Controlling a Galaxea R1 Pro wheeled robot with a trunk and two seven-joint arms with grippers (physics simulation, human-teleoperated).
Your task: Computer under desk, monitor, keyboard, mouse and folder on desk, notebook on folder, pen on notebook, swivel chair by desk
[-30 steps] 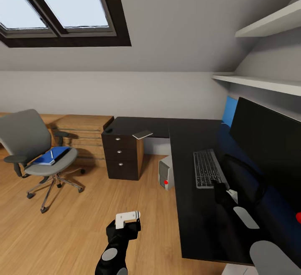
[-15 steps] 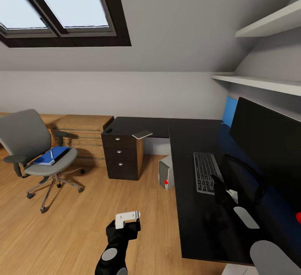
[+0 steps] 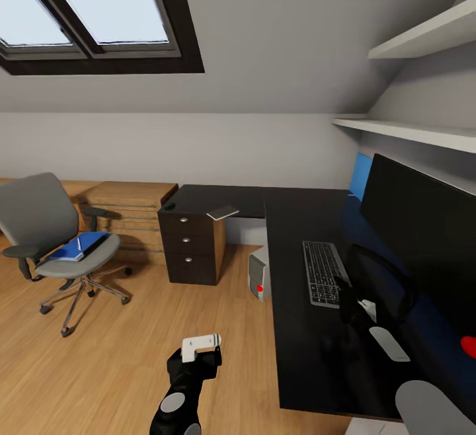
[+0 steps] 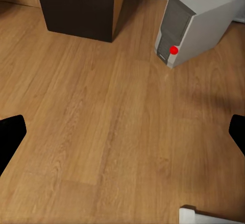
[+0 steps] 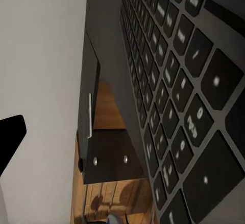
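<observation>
Right gripper [image 3: 344, 287], its state impossible to tell, hovers at the near end of the keyboard [image 3: 322, 271] on the black desk [image 3: 311, 349] before the monitor [image 3: 423, 237], while the left gripper [image 3: 196, 349] hangs spread open above wooden floor [image 4: 102, 132].

You had almost no readable text, label, brand or number anywhere in these views. The keyboard [image 5: 189, 86] showed pale marks on its black keys in the right wrist view, but most were too blurred to read as letters. The computer [image 4: 196, 27] carried only a plain red dot on its dark front panel, with no lettering, and the monitor [image 3: 423, 237] screen was blank black.
</observation>
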